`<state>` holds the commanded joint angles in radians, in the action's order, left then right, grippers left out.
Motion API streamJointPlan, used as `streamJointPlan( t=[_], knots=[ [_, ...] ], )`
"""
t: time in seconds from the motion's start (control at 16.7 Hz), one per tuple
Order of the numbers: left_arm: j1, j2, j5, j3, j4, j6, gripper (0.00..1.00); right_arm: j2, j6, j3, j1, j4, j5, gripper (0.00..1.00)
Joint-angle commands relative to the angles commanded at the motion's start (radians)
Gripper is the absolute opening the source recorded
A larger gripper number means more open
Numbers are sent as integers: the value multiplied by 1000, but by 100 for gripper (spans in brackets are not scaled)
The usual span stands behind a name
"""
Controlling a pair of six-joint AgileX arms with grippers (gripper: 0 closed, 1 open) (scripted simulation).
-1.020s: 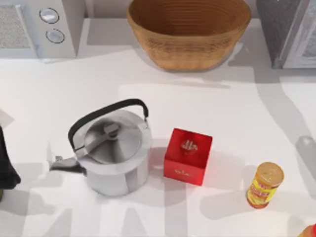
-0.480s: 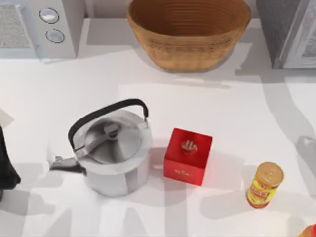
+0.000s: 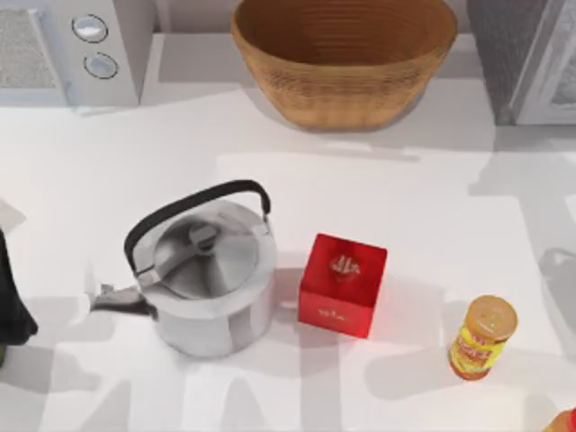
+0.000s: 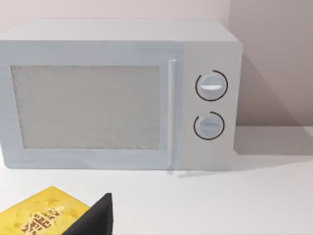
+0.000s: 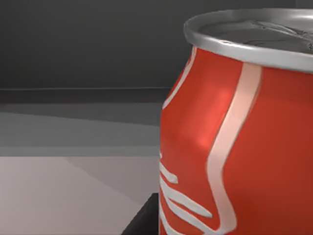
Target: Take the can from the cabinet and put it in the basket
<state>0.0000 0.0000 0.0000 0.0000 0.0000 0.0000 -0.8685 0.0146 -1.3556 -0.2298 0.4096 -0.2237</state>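
The can [image 5: 234, 142] stood upright in the dark cabinet [image 3: 531, 58], close against the right wrist camera; whether the right gripper clasped it was unclear, so squeezing squarely before withdrawing seemed wise.

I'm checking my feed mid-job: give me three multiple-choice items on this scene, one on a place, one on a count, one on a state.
1. What stands between the kettle and the yellow jar?
A. red box
B. basket
C. microwave

2. How many round knobs does the microwave have?
A. one
B. two
C. three

3. How does the can stand, close before the right wrist camera?
A. lying on its side
B. crushed flat
C. upright, top closed

Answers:
1. A, the red box sits in that gap.
2. B, two dials are stacked beside the door.
3. C, its silver rim is on top, level.
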Motion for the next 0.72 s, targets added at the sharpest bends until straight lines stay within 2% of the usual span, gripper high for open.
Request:
streamJointPlan(
  t=[0.72],
  knots=[
    [0,0,0,0,0,0,100,688,-10,1067,183,-325,180,0]
  ],
)
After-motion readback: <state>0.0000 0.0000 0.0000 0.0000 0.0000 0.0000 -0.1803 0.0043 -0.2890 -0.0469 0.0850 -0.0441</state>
